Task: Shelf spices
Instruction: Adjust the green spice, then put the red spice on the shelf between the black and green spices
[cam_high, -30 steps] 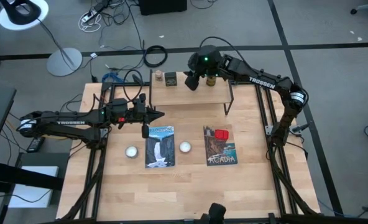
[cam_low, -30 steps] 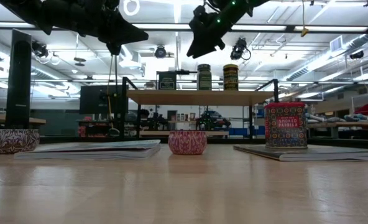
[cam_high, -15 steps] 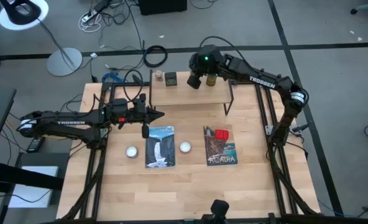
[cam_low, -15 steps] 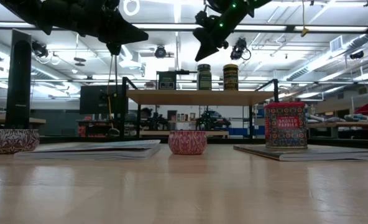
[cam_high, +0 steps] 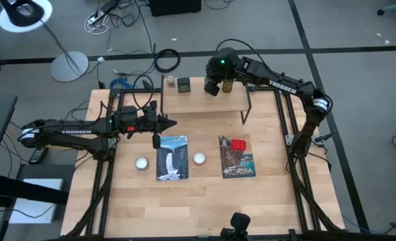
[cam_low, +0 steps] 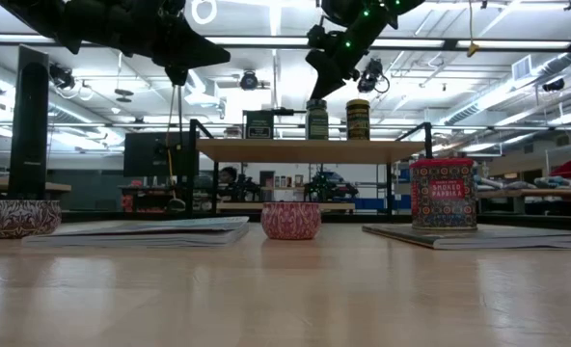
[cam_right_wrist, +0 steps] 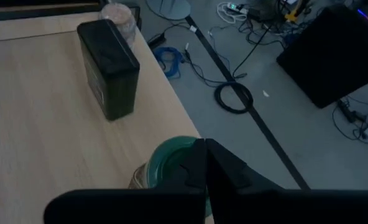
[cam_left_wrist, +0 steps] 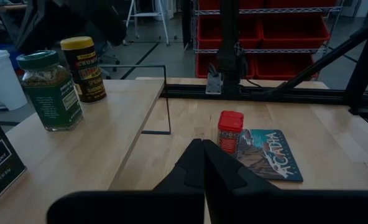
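The shelf stands at the table's far edge. On its top board stand a tiny brown jar, a dark square tin, a green jar and a yellow-capped jar. My right gripper is shut and hangs above the green jar's lid, clear of it. The red boxy tin stands on the right book. My left gripper is shut and hovers level above the table's left middle, holding nothing.
Two flat picture books lie mid-table. Two small white-topped round tins sit beside the left book. Black frame rails run along both table sides. Bare wood shows toward the near edge.
My right gripper has sunk a little and drifted toward the table's right edge, from beside the green jar to over it. The spices and my left arm have kept still.
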